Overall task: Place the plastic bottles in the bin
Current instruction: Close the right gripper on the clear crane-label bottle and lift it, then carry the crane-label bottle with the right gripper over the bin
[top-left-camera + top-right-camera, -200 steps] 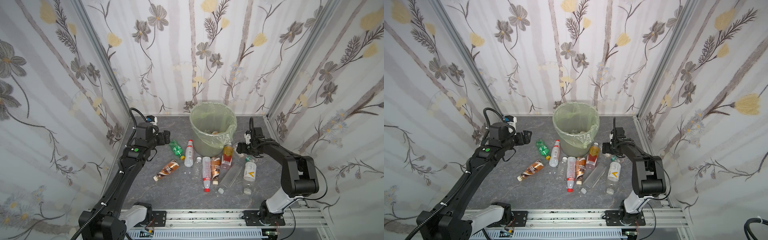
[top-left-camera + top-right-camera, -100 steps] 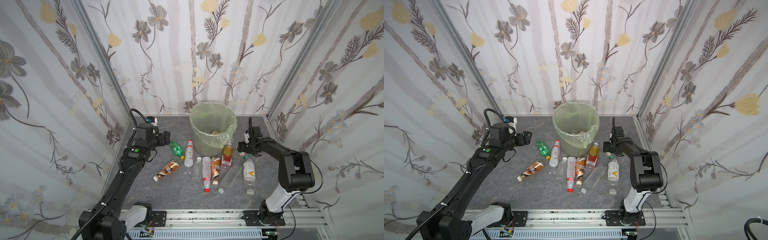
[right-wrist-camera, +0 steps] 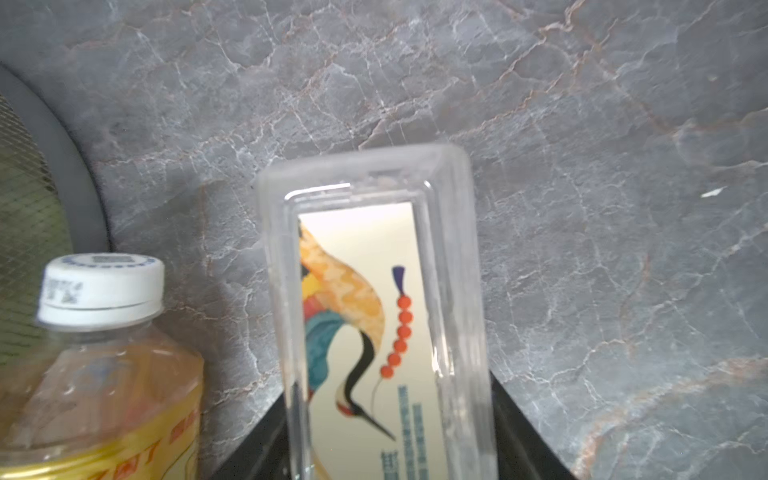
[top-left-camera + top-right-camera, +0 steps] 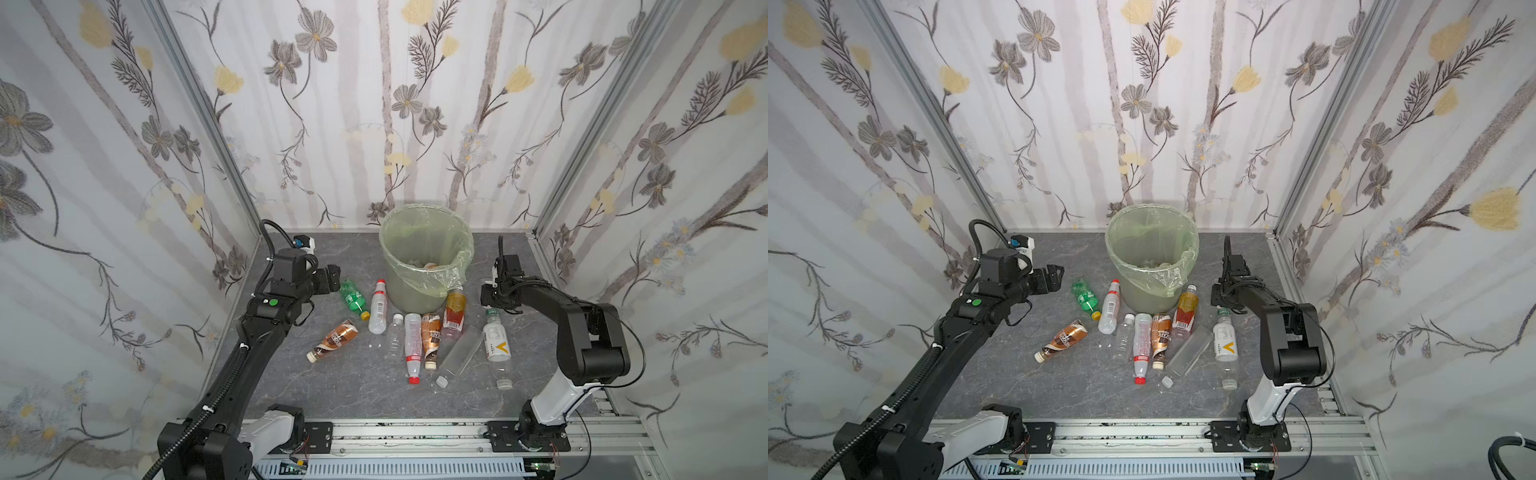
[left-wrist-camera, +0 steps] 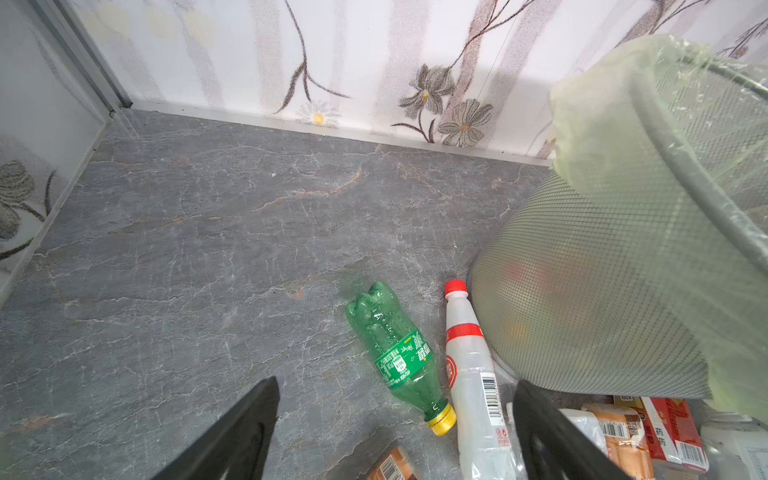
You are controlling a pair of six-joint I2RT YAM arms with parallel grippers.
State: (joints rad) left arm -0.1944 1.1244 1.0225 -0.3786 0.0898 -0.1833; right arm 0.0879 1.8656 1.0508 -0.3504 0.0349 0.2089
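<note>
Lower end of crane-labelled clear bottle (image 3: 374, 316), beyond view's edge.

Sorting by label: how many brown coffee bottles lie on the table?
2 coffee bottles: one alone left of the cluster, one inside it, before the bin. Others may be hidden.

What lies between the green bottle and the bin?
A white bottle with a red cap lies between the green bottle and the bin; the left wrist view shows it clearly.

bright, even light, soft shadows; right wrist view blurred up close.
</note>
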